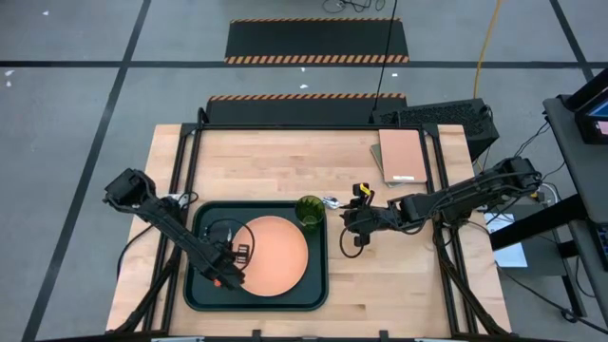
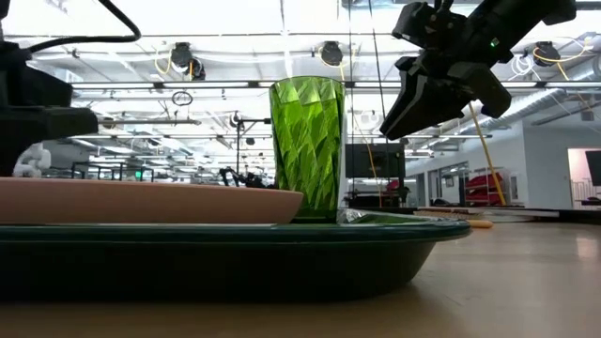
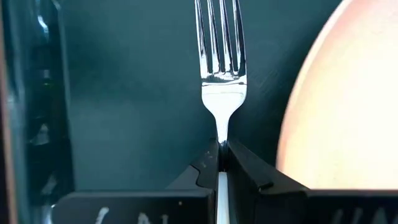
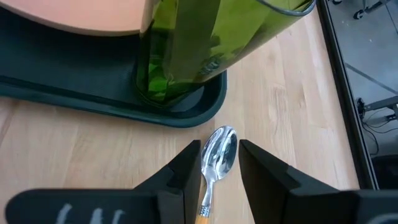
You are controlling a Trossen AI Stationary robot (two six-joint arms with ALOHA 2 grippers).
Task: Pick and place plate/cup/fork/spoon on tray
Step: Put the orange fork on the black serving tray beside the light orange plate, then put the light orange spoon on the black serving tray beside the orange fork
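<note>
The dark green tray [image 1: 204, 285] lies on the table's near left part. The salmon plate [image 1: 275, 255] lies in it, and the green cup [image 1: 309, 211] stands in its far right corner. My left gripper [image 1: 234, 258] is over the tray, left of the plate, shut on the fork [image 3: 221, 56]. The spoon [image 4: 219, 152] lies on the wood just right of the tray's corner, bowl toward the tray. My right gripper [image 4: 219, 163] is open, with a finger on either side of the spoon's bowl, not touching it. In the low view my right gripper [image 2: 413, 99] is above the table. My left gripper pinches the fork's thin metal neck [image 3: 221, 138], just behind the tines, between its two fingers. The tines stick out forward past the fingertips, over the tray's floor beside the plate. The handle is partly hidden behind the fingers. Whether the fork touches the tray, I cannot tell.
A tan pad [image 1: 401, 155] lies at the table's far right. Bare wood lies to the right of the tray and along the table's far side. The cup stands close to my right gripper.
</note>
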